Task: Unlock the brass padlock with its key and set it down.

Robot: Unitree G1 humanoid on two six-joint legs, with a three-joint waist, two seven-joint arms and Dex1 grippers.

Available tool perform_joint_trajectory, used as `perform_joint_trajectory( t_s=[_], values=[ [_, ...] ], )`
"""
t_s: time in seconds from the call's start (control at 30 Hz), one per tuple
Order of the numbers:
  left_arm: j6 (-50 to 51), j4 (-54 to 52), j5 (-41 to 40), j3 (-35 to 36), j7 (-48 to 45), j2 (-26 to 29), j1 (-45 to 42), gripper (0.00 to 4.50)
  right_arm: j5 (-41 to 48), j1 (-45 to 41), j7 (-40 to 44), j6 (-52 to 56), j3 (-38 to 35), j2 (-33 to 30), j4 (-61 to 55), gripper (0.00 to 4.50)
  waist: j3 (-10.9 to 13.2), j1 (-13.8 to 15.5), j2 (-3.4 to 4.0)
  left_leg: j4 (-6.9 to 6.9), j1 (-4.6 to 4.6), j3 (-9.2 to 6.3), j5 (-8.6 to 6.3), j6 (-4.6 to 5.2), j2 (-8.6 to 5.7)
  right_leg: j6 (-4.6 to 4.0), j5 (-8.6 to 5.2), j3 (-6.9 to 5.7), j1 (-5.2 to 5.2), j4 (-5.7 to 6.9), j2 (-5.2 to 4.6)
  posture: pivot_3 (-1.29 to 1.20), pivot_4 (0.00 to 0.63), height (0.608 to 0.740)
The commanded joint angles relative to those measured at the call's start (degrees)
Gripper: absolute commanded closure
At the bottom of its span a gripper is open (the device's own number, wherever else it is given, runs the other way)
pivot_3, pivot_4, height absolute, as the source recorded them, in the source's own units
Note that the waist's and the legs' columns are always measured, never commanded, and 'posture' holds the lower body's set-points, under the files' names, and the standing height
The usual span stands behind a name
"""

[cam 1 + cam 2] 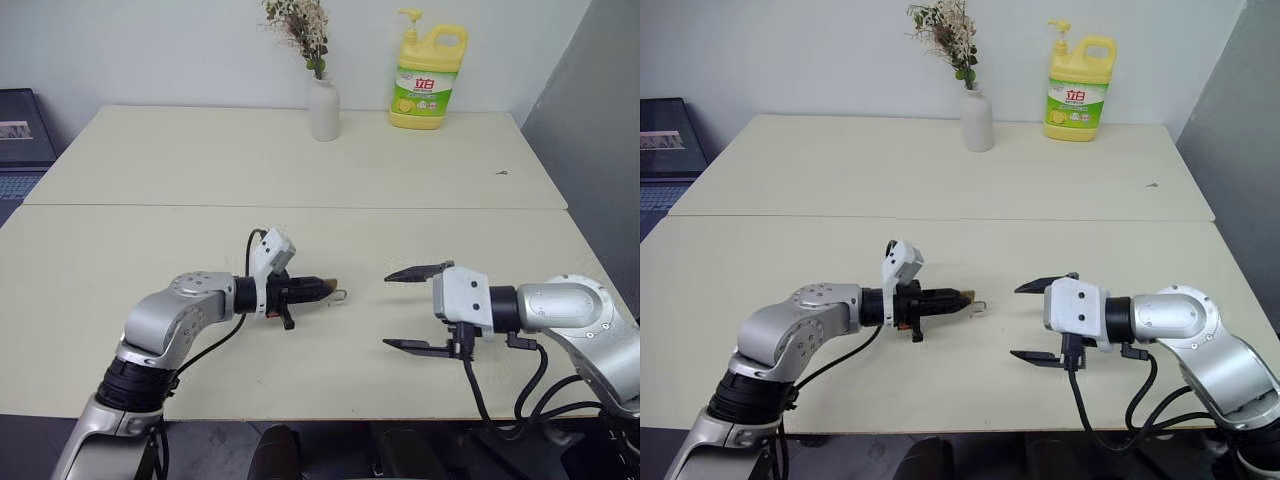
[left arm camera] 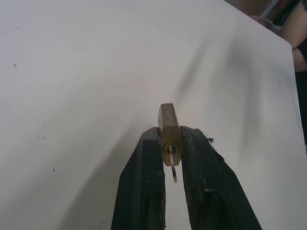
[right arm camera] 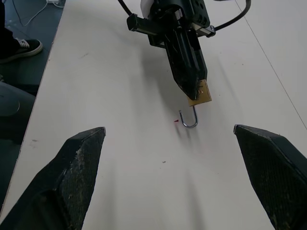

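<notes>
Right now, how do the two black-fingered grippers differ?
The left gripper is shut on the small brass padlock, while the right gripper is wide open and holds nothing. The left points toward the right one; the right points back at it. Both hang over the cream table.

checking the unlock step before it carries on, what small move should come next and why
Probably lower the left end effector to the table and release. It is shut on the brass padlock, whose shackle hangs swung open, with the key in the keyhole. The right end effector is open, apart from it.
</notes>
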Motion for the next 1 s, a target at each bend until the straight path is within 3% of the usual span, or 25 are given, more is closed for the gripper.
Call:
perform_joint_trajectory(
  t_s=[0.03,0.27,0.57,0.73,1.0],
  values=[
    [0.68,0.35,0.17,0.24,0.83,-1.08,0.43,4.34,-0.93,-1.33,0.17,-0.2,0.33,-0.52,-0.33,0.0,0.0,0.01,0.0,0.0,0.0,0.0,0.0,0.0,0.0,0.0,0.0,0.0,0.0,0.0,0.0,0.0,0.15,0.74],
    [2.75,1.3,-0.44,1.0,1.14,-1.84,0.89,4.34,-1.31,-1.25,0.43,-0.13,0.47,-0.56,-0.43,0.0,0.0,0.02,0.0,0.0,-0.01,-0.01,0.0,0.0,0.0,0.0,0.0,-0.01,0.0,0.0,0.0,0.0,0.15,0.74],
    [1.69,1.89,0.81,1.0,0.79,-0.89,0.87,1.55,-1.83,-0.49,0.72,-0.36,0.55,-0.71,-0.46,0.0,0.0,0.03,0.0,0.0,-0.01,-0.01,0.0,0.0,0.0,0.0,0.0,-0.01,0.0,0.0,0.0,0.0,0.15,0.74],
    [-2.32,1.94,3.29,1.8,-1.3,2.43,0.49,0.05,-2.17,0.19,1.41,-0.85,1.24,-1.11,0.08,0.0,0.0,-0.05,0.0,-0.01,-0.01,-0.02,0.0,0.0,0.0,0.0,0.0,-0.01,0.0,0.0,0.0,0.0,0.15,0.74],
    [-16.95,-1.89,6.66,5.22,-10.45,12.27,5.18,0.05,-3.38,-0.04,2.29,-2.35,2.1,-1.24,2.39,0.0,0.0,-0.21,0.0,-0.04,-0.01,0.02,0.0,0.0,0.02,-0.03,-0.02,0.0,-0.03,-0.04,-0.01,0.0,0.15,0.74]
  ],
)
